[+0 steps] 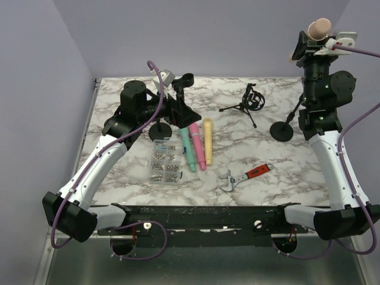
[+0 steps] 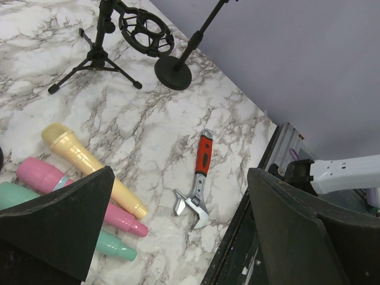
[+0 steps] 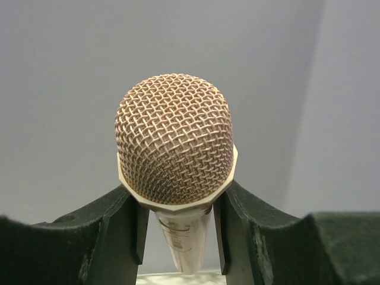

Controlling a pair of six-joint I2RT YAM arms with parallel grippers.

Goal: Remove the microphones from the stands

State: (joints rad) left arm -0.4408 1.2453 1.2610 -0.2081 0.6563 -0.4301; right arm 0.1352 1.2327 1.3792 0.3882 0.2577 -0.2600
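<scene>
My right gripper [image 1: 316, 37] is raised high at the back right, shut on a beige microphone [image 1: 319, 27]. In the right wrist view its mesh head [image 3: 174, 142] sits just above my fingers [image 3: 116, 231], which close on either side of the body below the collar. The gripper's midpoint [image 3: 178, 234] lies on that body. A round-base stand [image 1: 281, 130] stands below, its pole partly hidden behind the right arm. My left gripper [image 1: 178, 110] is open and empty beside another stand with a clip [image 1: 184, 82]. Its jaws are wide apart in the left wrist view [image 2: 178, 237].
Green [image 1: 188, 151], pink [image 1: 198, 145] and yellow [image 1: 208, 139] microphones lie side by side mid-table. A tripod stand with shock mount [image 1: 252, 101] is at the back. A red-handled wrench [image 1: 246, 176] and a clear screw box [image 1: 165, 161] lie near the front.
</scene>
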